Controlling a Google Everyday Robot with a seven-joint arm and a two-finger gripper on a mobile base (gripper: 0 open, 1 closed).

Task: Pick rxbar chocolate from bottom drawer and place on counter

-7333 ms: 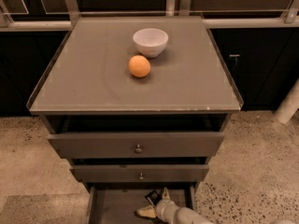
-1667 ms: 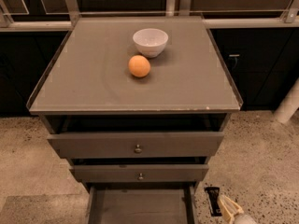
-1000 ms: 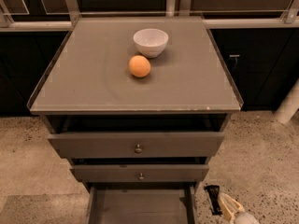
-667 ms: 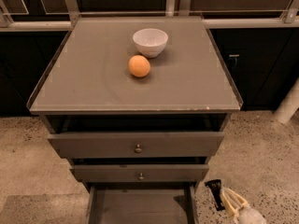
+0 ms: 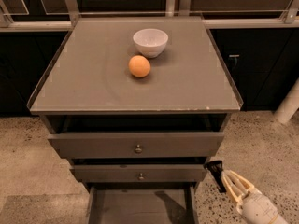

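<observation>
My gripper (image 5: 223,177) hangs at the lower right, just right of the drawers and level with the middle one. It is shut on the rxbar chocolate (image 5: 215,168), a small black bar sticking up and left from the cream fingers (image 5: 234,185). The bottom drawer (image 5: 140,205) stands pulled open below, and the grey floor that shows is bare. The counter (image 5: 93,83) spreads above the drawers, well over the gripper.
An orange (image 5: 139,66) and a white bowl (image 5: 150,42) sit near the middle back of the counter. Two knobbed drawers (image 5: 135,146) are slightly ajar. Speckled floor surrounds the cabinet; a white post (image 5: 288,104) stands at the right.
The gripper left the bottom drawer with the black bar, moved out to the right of the cabinet, and has since risen a little toward the counter.
</observation>
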